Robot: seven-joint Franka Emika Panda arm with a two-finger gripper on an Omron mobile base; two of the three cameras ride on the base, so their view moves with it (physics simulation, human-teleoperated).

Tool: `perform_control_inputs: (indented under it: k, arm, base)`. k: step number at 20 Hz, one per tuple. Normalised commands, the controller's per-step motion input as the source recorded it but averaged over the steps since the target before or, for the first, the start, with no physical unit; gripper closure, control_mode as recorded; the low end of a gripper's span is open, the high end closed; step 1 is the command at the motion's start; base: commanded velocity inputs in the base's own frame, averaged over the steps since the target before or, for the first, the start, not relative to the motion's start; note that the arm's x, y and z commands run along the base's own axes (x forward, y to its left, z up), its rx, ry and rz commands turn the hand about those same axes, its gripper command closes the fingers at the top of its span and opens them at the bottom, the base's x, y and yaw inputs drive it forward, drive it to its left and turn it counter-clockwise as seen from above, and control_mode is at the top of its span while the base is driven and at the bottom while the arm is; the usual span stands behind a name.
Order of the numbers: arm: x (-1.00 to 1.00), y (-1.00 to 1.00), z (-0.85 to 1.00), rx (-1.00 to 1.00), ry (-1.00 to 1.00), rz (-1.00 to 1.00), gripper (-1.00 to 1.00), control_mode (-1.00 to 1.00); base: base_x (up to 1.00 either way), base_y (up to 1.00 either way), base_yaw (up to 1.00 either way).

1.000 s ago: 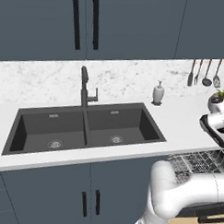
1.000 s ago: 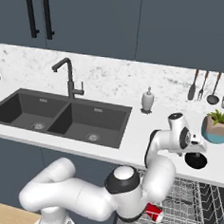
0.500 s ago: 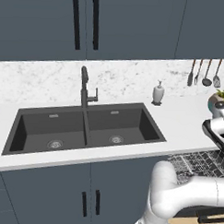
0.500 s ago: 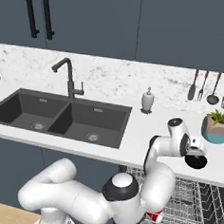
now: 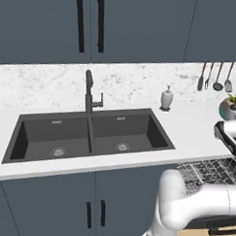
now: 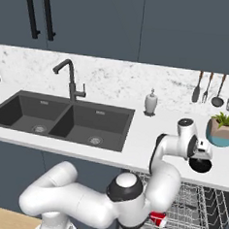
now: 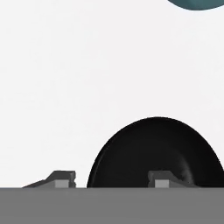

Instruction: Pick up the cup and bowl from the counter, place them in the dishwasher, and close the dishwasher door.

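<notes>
Pincer [image 7: 109, 183] down over the bowl [image 7: 157, 153] on the counter [image 7: 65, 87], straddling the near rim: one fingertip [image 7: 162, 179] inside the black hollow, the other outside on bare white marble just beside the wall. Jaws partly apart; contact with the rim not resolvable, so held or not: cannot tell. Right base view puts the bowl [image 6: 200, 164] directly under the hand, near the counter's front edge [image 6: 132, 161], with the teal plant pot [image 6: 223, 134] just beyond and to one side. Cup [image 6: 158, 219] already down in the dishwasher [image 6: 196, 215] rack, below and behind the pincer; door open, not yet dealt with. Judged step: pinching the bowl wall ahead of the lift. Risks from here: grip taken on one thin curved wall only, so likely to pivot or slip out once lifted, especially if bite is shallow. Off-centre squeeze could push the bowl along the smooth marble instead of clamping it. Bowl close to the counter edge, so any shove toward the front could tip it off onto the rack below. Pot near enough for a careless swing to clip it.
</notes>
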Motion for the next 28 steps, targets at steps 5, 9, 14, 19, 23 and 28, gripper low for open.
perform_control_inputs:
  k: [5, 9, 14, 19, 23, 28]
  arm:
    - [0.00, 0.00, 0.00, 0.00, 0.00, 0.00, 1.00, -1.00]
    - [0.00, 0.00, 0.00, 0.00, 0.00, 0.00, 1.00, -1.00]
    - [-0.11, 0.04, 0.13, -0.10, -0.03, -0.02, 1.00, -1.00]
    - [-0.76, 0.00, 0.55, -0.04, -0.09, -0.06, 1.00, -1.00]
    - [-1.00, 0.00, 0.22, 0.02, 0.00, -0.05, 1.00, -1.00]
    - [-1.00, -0.13, -0.05, 0.18, -0.08, 0.00, 1.00, -1.00]
  base:
    - [0.00, 0.00, 0.00]
    - [0.00, 0.00, 0.00]
    - [0.00, 0.00, 0.00]
    - [0.00, 0.00, 0.00]
    - [0.00, 0.00, 0.00]
    - [0.00, 0.00, 0.00]
